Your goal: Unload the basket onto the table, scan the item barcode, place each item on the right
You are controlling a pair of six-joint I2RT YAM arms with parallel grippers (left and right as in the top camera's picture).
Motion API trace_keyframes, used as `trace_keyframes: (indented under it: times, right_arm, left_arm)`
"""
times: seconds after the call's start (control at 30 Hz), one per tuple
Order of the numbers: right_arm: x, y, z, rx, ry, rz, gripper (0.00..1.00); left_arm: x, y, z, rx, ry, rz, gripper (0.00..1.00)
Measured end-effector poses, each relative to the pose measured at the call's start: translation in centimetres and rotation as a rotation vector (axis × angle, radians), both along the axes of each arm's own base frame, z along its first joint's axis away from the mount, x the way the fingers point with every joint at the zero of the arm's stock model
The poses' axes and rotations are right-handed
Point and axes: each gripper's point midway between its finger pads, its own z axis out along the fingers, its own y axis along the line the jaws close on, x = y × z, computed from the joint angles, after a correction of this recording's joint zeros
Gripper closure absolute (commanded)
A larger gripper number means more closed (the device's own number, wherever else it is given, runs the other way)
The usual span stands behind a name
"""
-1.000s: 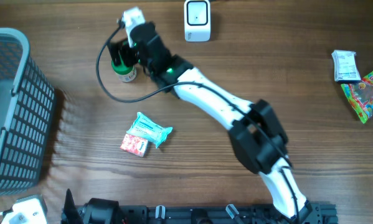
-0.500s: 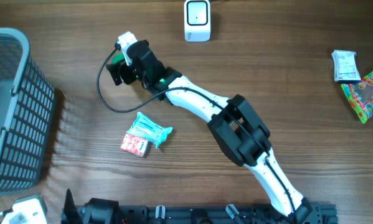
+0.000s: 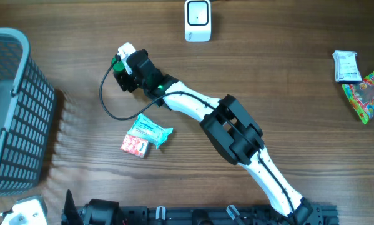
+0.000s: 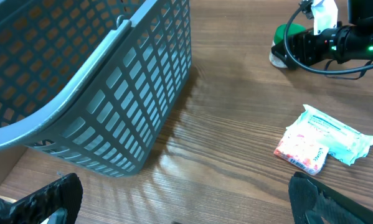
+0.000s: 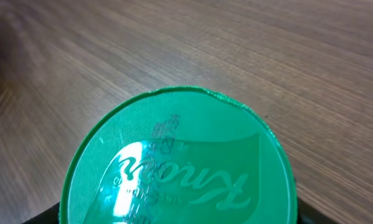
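Green lid point(image 5: 177, 158); grey basket point(image 4: 80, 74); brown wood-grain table point(image 3: 286, 94); teal packet point(image 3: 154, 130); pink packet point(image 3: 135, 145).

White right arm point(image 3: 190, 105) with bulky black joints point(image 3: 233, 128), black right gripper point(image 3: 119, 66), white camera block point(image 3: 125, 50) on the wrist, thin black cable point(image 3: 101, 94) looping alongside, small green light point(image 3: 154, 79).

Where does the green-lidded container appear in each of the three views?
Overhead: green-lidded container upper left, mostly under the right gripper.
Left wrist: container at the top right.
Right wrist: container fills the lower centre, seen from above.
Shared landmark: the wooden table beneath it.
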Motion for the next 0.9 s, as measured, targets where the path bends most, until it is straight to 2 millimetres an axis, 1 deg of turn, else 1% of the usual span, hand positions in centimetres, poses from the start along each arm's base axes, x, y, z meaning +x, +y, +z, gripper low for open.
trace_keyframes:
  times: [0.07, 0.17, 0.2, 0.3, 0.33, 0.4, 0.43, 0.5, 0.53, 0.57, 0.6, 0.63, 0.7, 0.73, 0.8, 0.83, 0.9]
  right_arm:
    - [0.2, -0.3, -0.1, -0.017, -0.009, -0.017, 0.35]
    - [0.2, -1.1, -0.5, -0.069, 0.01, -0.031, 0.43]
    - [-0.2, -1.8, -0.4, -0.102, 0.037, -0.034, 0.45]
    - [-1.3, -4.8, -0.6, -0.215, 0.142, -0.054, 0.45]
    - [-1.6, -6.1, -0.6, -0.254, 0.18, -0.066, 0.4]
    - [-2.1, -9.2, -0.7, -0.329, 0.259, -0.093, 0.35]
    - [-2.2, -10.6, -0.8, -0.358, 0.293, -0.108, 0.3]
    - [-2.4, -12.6, -0.9, -0.4, 0.344, -0.128, 0.17]
    - [-2.8, -14.0, -1.1, -0.435, 0.387, -0.142, 0.11]
    - [-3.8, -16.0, -2.1, -0.496, 0.452, -0.156, 0.1]
    - [-4.7, -17.5, -3.2, -0.542, 0.507, -0.164, 0.09]
    - [-5.3, -18.2, -3.7, -0.556, 0.542, -0.164, 0.08]
    - [-6.1, -19.4, -3.7, -0.594, 0.583, -0.18, 0.04]
    - [-6.5, -19.7, -3.6, -0.601, 0.597, -0.188, 0.02]
    - [-8.1, -20.9, -3.2, -0.639, 0.657, -0.205, 0.0]
    - [-9.0, -21.5, -2.2, -0.638, 0.688, -0.236, 0.0]
    - [-9.9, -21.9, -0.1, -0.608, 0.722, -0.276, 0.0]
  left_arm:
    - [0.0, 0.0, 0.0, 0.0, 0.0, 0.0, 0.0]
    - [0.0, 0.0, 0.0, 0.0, 0.0, 0.0, 0.0]
    - [0.0, 0.0, 0.0, 0.0, 0.0, 0.0, 0.0]
    - [0.0, 0.0, 0.0, 0.0, 0.0, 0.0, 0.0]
    - [0.0, 0.0, 0.0, 0.0, 0.0, 0.0, 0.0]
    - [0.0, 0.0, 0.0, 0.0, 0.0, 0.0, 0.0]
    - [0.0, 0.0, 0.0, 0.0, 0.0, 0.0, 0.0]
    - [0.0, 0.0, 0.0, 0.0, 0.0, 0.0, 0.0]
    - [0.0, 0.0, 0.0, 0.0, 0.0, 0.0, 0.0]
    - [0.0, 0.0, 0.0, 0.0, 0.0, 0.0, 0.0]
    - [0.0, 0.0, 0.0, 0.0, 0.0, 0.0, 0.0]
    - [0.0, 0.0, 0.0, 0.0, 0.0, 0.0, 0.0]
    - [0.0, 0.0, 0.0, 0.0, 0.0, 0.0, 0.0]
    - [0.0, 0.0, 0.0, 0.0, 0.0, 0.0, 0.0]
    - [0.0, 0.0, 0.0, 0.0, 0.0, 0.0, 0.0]
    - [0.0, 0.0, 0.0, 0.0, 0.0, 0.0, 0.0]
    - [0.0, 0.0, 0.0, 0.0, 0.0, 0.0, 0.0]
